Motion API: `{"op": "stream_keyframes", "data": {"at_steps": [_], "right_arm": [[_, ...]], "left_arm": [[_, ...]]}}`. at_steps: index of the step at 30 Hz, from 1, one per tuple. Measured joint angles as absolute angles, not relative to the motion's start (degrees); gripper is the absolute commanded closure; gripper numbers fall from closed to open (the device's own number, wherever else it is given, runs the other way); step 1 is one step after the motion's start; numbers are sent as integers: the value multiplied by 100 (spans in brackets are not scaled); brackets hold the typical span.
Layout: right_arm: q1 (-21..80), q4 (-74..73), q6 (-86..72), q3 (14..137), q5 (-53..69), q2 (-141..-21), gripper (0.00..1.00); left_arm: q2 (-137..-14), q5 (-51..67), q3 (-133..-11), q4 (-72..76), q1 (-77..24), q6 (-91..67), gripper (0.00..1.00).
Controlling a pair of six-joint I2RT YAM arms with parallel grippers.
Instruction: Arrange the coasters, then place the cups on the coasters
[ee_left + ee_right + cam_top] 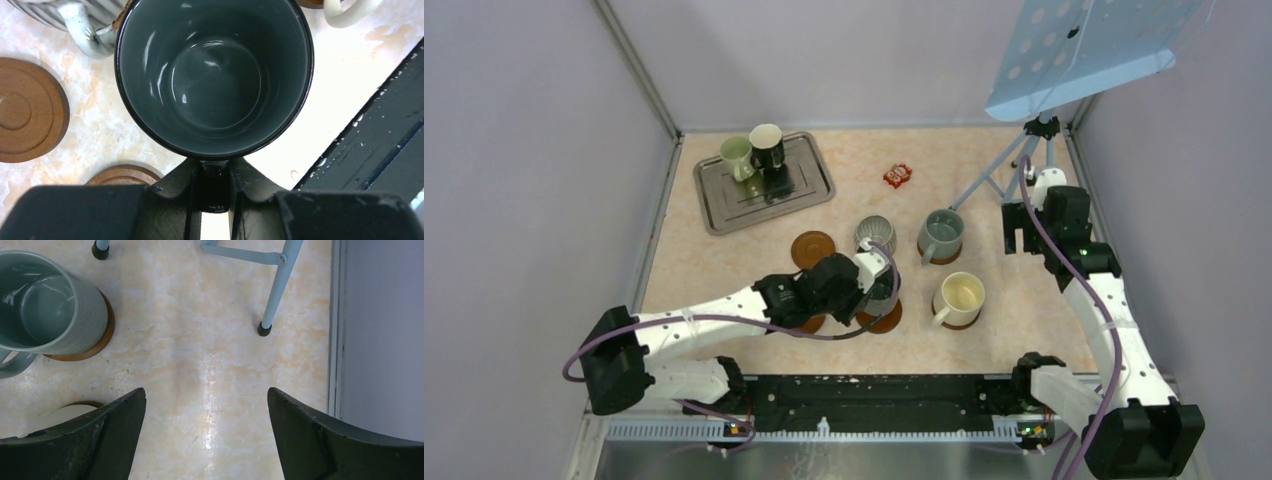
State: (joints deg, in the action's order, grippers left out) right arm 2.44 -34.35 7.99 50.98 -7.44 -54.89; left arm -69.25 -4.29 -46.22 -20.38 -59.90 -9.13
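- The left gripper (215, 176) was pinched tight on the handle of the dark grey-green mug (214, 75). The mug was upright and empty, just on the arm-base side of the ribbed grey mug (875, 234).
- A dark brown coaster (882, 320) showed beneath the held mug. Whether the mug rested on it or hung just above it could not be told.
- A second coaster (808, 323) lay bare to the left and base side of the ribbed grey mug, partly hidden under the left arm.
- A third coaster (812, 248) lay bare just left of the ribbed grey mug.
- The grey-blue mug (941, 236) stood just right of the ribbed grey mug on a brown disc (102, 335) that peeked out around its base.
- The cream mug (960, 297) sat on a fifth coaster (957, 325), to the right and base side of the ribbed grey mug.
- The pale green mug (737, 156) and the black mug (767, 148), white inside, stood side by side on the metal tray (724, 205), well to the far left of the ribbed grey mug.
- A small red packet (897, 176) lay beyond the ribbed grey mug, slightly right.
- The right gripper (206, 432) hovered with its fingers spread wide and nothing between them. It was well right of the ribbed grey mug, past the grey-blue mug and near a tripod leg (276, 290).
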Motion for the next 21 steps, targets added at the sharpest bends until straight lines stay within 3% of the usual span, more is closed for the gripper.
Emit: {"op": "stream_keyframes", "data": {"at_steps": [21], "right_arm": [[244, -3610, 829, 5098, -696, -5485, 10]], "left_arm": [[-7205, -593, -3780, -1031, -6049, -683, 100]]}}
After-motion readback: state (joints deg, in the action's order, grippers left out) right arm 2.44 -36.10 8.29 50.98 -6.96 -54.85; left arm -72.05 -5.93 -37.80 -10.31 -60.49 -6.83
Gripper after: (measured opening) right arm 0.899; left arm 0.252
